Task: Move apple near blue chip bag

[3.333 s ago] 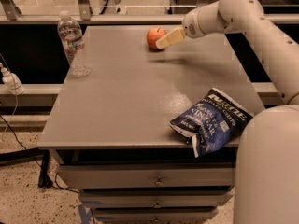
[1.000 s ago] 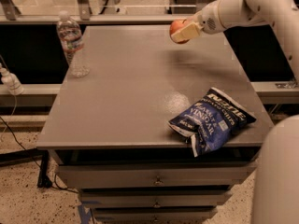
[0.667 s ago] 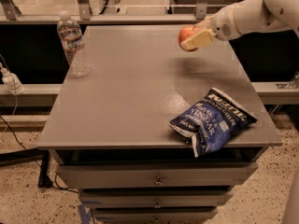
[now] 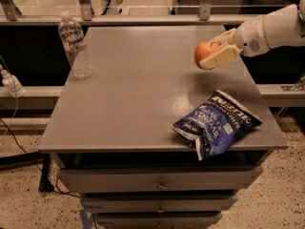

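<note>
A: Apple, where is it?
B: The apple [image 4: 204, 51] is seen over the right side of the bench [image 4: 133, 89], closer to the far right corner than the near one. It appears to be lifted off the top, though the gap is hard to judge from this angle.

A: Gripper?
B: The gripper [image 4: 215, 49] is reached in from past the right edge on a white arm [image 4: 271, 27]. The apple is clamped between its tan fingers [image 4: 219, 57], one above and one below.

A: Bag?
B: The blue chip bag [image 4: 217, 123] is laid flat and wrinkled at the near right corner, partly hung over the front edge. It is set apart from the apple, toward the near edge.

A: Anything else?
B: A clear water bottle [image 4: 74, 44] is stood upright by the left edge, toward the far left corner. Drawers [image 4: 157, 182] are seen under the front edge.
</note>
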`<state>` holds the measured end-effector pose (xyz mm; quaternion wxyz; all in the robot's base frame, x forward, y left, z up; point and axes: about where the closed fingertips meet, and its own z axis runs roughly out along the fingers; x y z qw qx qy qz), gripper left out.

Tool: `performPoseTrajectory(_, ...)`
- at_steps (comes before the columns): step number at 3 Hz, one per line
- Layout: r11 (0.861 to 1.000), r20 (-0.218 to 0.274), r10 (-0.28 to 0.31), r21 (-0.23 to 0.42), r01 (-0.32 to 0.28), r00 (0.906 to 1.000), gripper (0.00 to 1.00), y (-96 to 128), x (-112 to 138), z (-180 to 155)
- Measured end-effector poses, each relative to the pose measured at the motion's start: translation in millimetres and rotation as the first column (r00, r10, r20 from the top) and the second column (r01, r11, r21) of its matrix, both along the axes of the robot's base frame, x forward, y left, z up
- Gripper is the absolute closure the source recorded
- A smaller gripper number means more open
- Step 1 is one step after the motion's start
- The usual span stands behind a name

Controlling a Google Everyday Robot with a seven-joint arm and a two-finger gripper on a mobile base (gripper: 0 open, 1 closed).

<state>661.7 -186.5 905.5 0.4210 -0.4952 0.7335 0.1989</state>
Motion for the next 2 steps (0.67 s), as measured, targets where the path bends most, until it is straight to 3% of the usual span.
performPoseTrajectory(2,0.992,-0.048,0.124,0.020,-0.123,0.9911,1.00,-30,-34,-19)
